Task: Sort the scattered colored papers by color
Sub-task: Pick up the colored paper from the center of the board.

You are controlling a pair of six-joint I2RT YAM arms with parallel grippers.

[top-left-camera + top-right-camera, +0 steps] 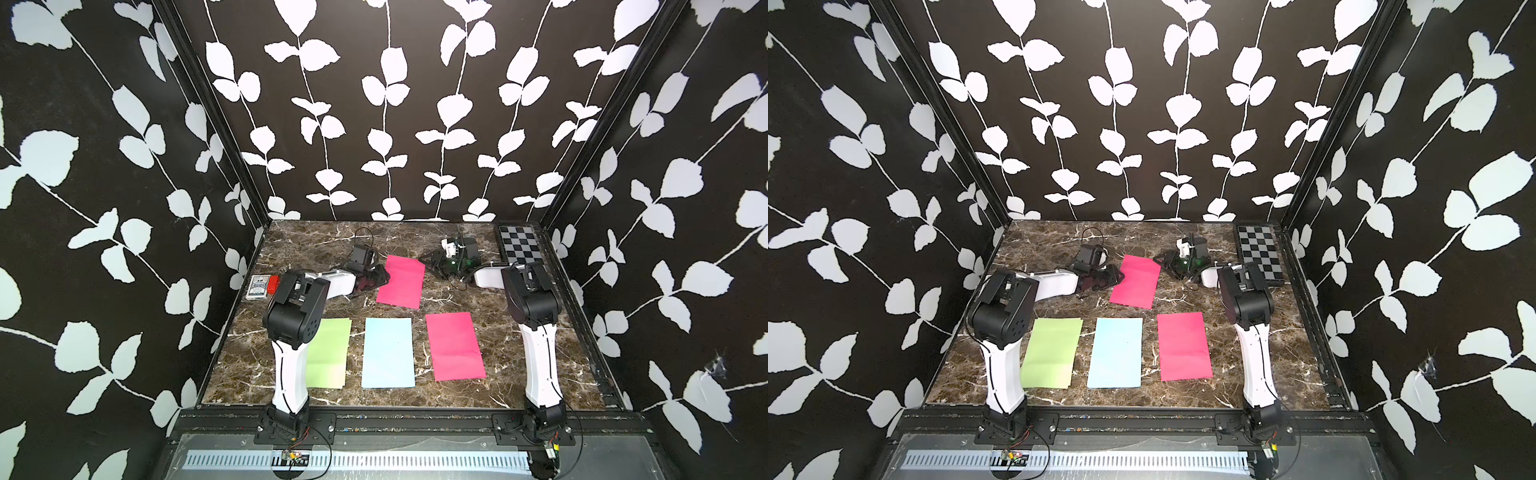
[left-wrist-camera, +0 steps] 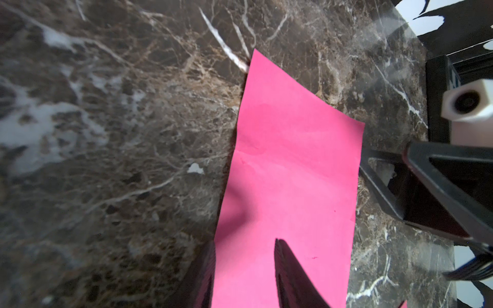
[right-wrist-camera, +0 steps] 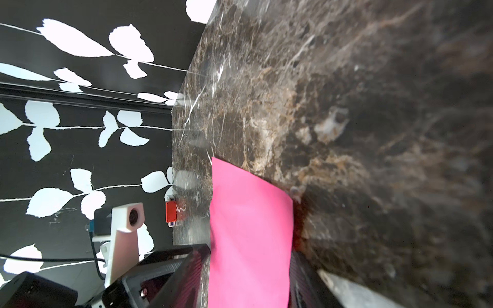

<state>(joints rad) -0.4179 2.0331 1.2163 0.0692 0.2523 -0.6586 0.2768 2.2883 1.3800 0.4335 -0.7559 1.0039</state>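
Magenta far paper (image 1: 401, 280), edges inside left jaws and right jaws, both parted

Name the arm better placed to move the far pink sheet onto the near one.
Right, probably. The right hand and left hand stand open at the far magenta paper sheet, but the near magenta paper sheet lies on the robot's right; the left would cross over.

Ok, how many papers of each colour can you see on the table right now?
Green paper: 1
Blue paper: 1
Pink: 2, near pink paper and far pink paper
Total: 4 in view; any sheets stacked beneath cannot be told.
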